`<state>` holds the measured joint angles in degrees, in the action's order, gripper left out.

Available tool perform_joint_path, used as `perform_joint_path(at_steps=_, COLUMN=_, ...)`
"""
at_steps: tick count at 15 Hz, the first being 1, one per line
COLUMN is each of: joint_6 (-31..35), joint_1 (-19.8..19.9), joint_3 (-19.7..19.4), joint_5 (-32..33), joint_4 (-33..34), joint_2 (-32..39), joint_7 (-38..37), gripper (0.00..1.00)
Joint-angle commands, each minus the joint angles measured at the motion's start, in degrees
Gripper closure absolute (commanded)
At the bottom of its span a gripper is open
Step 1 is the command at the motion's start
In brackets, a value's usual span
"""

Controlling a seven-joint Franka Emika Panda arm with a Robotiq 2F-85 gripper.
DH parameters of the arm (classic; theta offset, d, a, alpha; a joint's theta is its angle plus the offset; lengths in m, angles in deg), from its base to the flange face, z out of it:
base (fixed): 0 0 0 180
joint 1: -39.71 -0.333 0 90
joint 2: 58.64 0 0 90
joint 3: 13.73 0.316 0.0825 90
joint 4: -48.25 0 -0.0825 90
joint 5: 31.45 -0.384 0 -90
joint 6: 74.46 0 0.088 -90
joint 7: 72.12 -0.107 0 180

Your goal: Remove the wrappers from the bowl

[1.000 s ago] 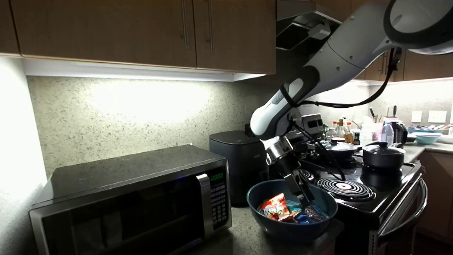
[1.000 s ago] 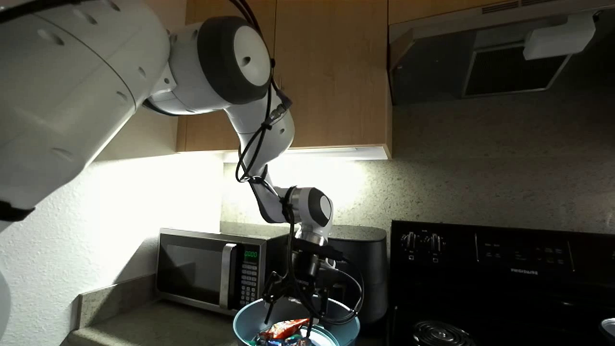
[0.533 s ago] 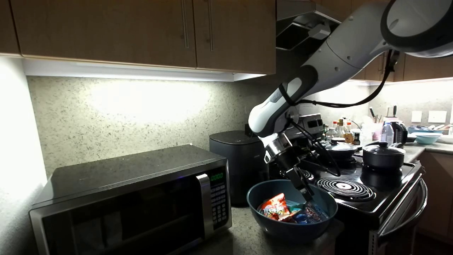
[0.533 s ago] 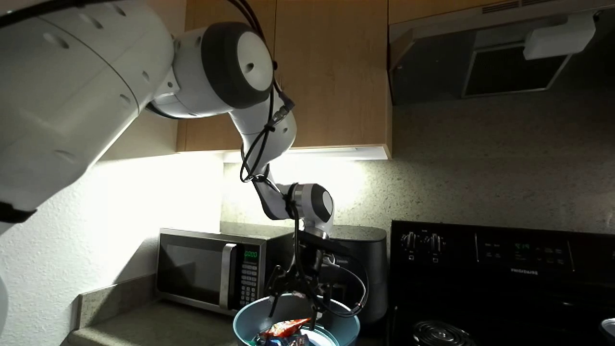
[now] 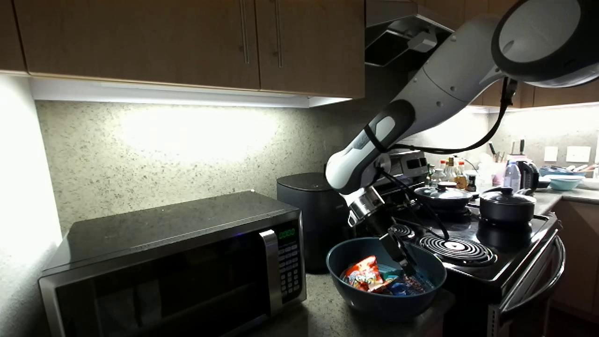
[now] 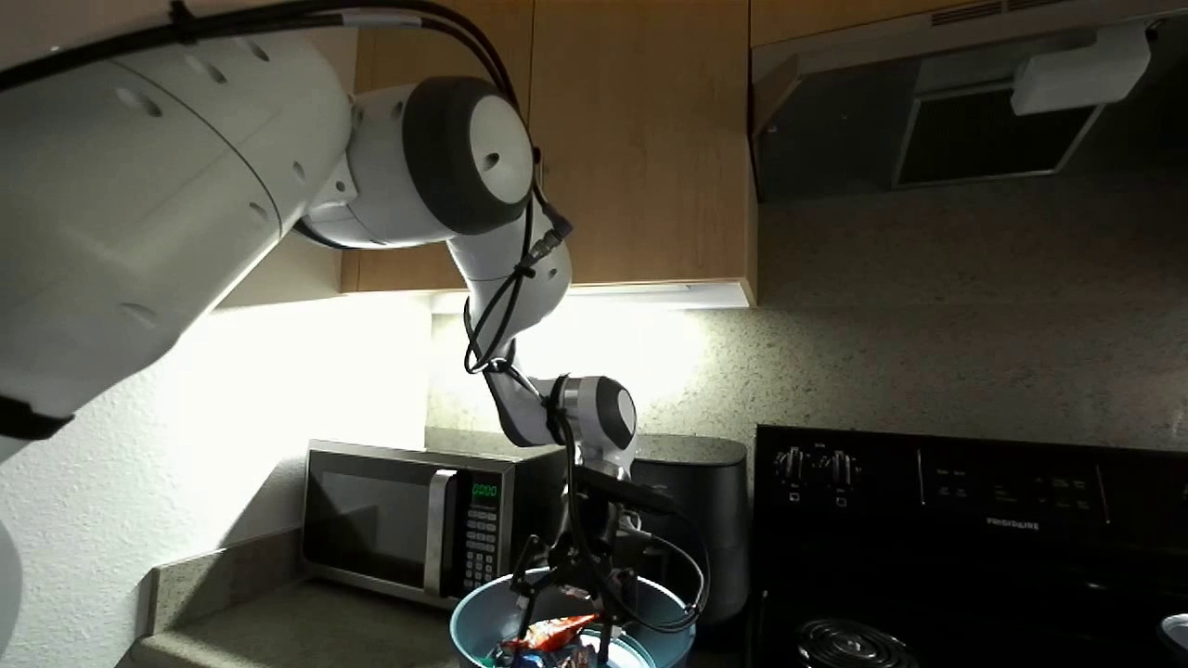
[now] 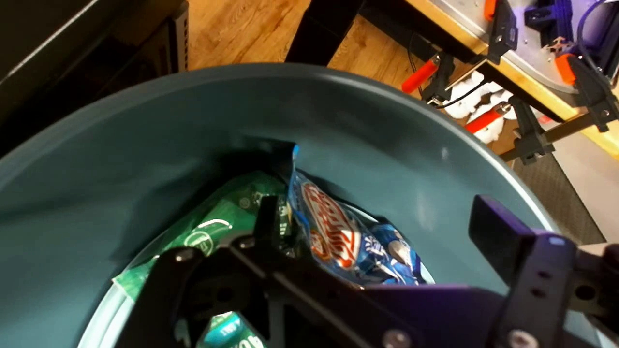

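Hovering with jaws spread wide, the gripper (image 7: 377,210) holds nothing, likely set that way to straddle the blue wrapper (image 7: 333,227) below. Green wrapper (image 7: 229,215) lies just beside it; orange-red wrapper (image 5: 366,275) tilts up on the side nearer the microwave (image 5: 164,276), perhaps propped by its neighbours. All three lie inside the bowl (image 5: 383,309), which sits on the counter (image 5: 320,299) beside the stove (image 5: 503,238), presumably for a reach from above.
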<state>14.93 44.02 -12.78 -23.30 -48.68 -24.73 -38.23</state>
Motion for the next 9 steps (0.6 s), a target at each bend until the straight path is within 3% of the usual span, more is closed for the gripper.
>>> perform_joint_path(at_steps=1, joint_6=-0.9, joint_1=-0.2, joint_3=0.7, joint_5=2.7, joint_4=1.9, joint_2=2.4, joint_7=0.0, gripper=0.25)
perform_joint_path(at_steps=3, joint_6=-1.8, joint_1=0.1, joint_3=1.2, joint_5=2.8, joint_4=2.7, joint_2=3.4, joint_7=0.8, gripper=0.32)
perform_joint_path(at_steps=9, joint_6=-4.2, joint_1=1.1, joint_3=1.4, joint_5=0.9, joint_4=5.2, joint_2=4.6, joint_7=0.4, gripper=0.72)
